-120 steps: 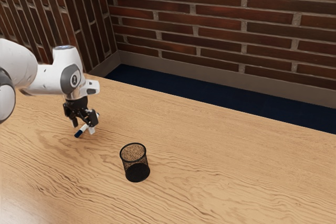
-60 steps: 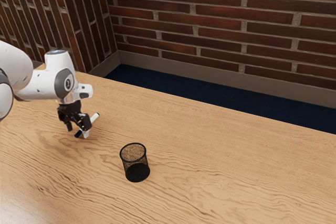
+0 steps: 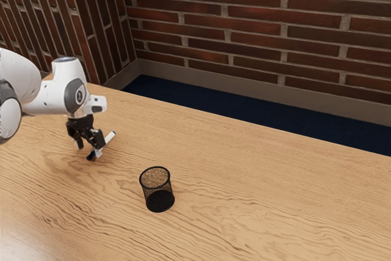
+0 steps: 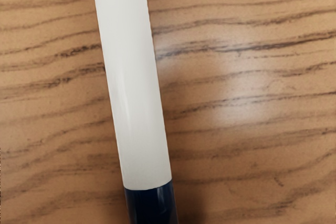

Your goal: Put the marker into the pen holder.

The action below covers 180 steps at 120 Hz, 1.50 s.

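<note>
Gripper [image 3: 89, 148] low, fingers spread, nothing clamped, likely lining up to straddle the marker [image 3: 109, 139], which lies nearer the worktop's [image 3: 256, 200] far edge than the pen holder [image 3: 160, 200].

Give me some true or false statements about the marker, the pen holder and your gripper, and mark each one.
1. The marker has a white body and a dark blue end. True.
2. The pen holder lies on its side. False: it stands upright on the table.
3. The marker is inside the pen holder. False: it is outside, down by my gripper.
4. The pen holder is black. True.
5. The wall is plain white plaster. False: the wall is brick.
</note>
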Each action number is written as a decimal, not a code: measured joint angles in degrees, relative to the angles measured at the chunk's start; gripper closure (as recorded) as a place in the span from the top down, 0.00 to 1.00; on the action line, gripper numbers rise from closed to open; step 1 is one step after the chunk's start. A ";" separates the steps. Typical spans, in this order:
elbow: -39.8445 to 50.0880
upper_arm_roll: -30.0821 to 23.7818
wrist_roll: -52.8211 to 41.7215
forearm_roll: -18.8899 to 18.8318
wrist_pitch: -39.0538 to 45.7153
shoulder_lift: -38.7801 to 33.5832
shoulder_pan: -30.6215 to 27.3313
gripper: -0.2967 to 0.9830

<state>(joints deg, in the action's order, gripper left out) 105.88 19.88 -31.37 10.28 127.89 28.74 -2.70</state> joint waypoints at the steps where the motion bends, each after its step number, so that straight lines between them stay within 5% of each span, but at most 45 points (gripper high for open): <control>1: -0.07 -0.02 -0.02 0.01 0.00 0.08 0.00 0.75; 34: -0.84 -0.33 -0.56 0.24 0.05 1.82 -0.02 0.73; 130: -1.01 -0.72 -1.08 0.18 1.51 2.32 0.05 0.23; 180: -0.92 -1.84 0.25 -1.12 1.77 -2.06 1.14 0.16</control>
<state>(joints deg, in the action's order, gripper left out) 104.96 18.04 -31.13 9.17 129.66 26.67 -1.55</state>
